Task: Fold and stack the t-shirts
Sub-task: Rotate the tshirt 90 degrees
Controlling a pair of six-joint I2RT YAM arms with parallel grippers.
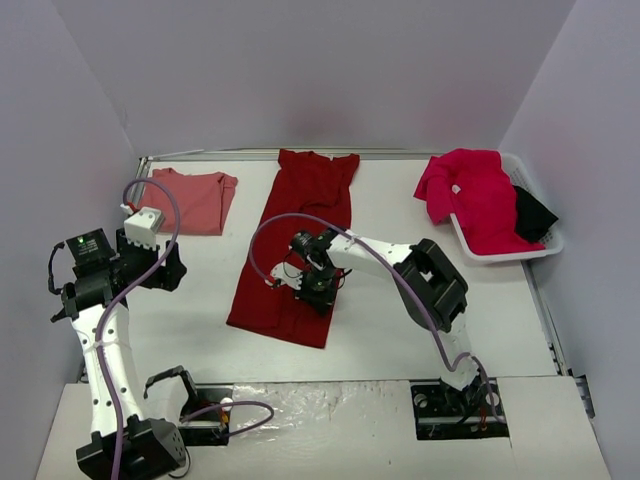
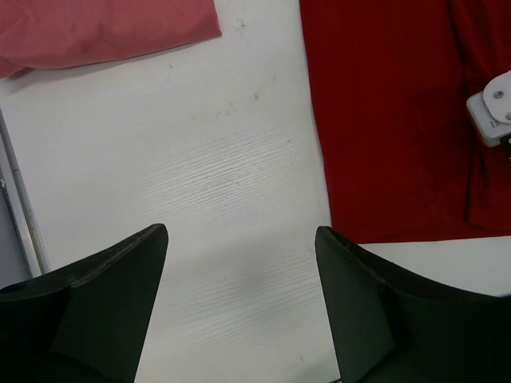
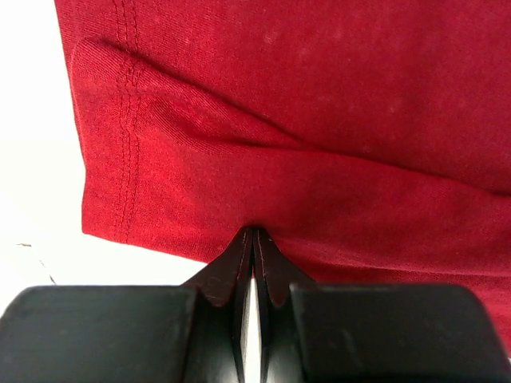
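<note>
Crimson t-shirt (image 1: 300, 235): spread mid-table (image 2: 200, 159), long axis running near to far. Right jaws: pinched shut on a fold of its near half. Left jaws: spread wide, nothing held, shirt lying to their right. Right arm nearer. Salmon t-shirt (image 1: 195, 200): folded, far left. No writing readable.

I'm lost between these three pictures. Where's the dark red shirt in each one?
Top view: the dark red shirt lies lengthwise in the middle of the table.
Left wrist: the shirt fills the upper right.
Right wrist: the shirt covers most of the picture, pinched at the bottom by the right pincer.
Shared landmark: the white table borders the shirt's edge in all three.
</note>
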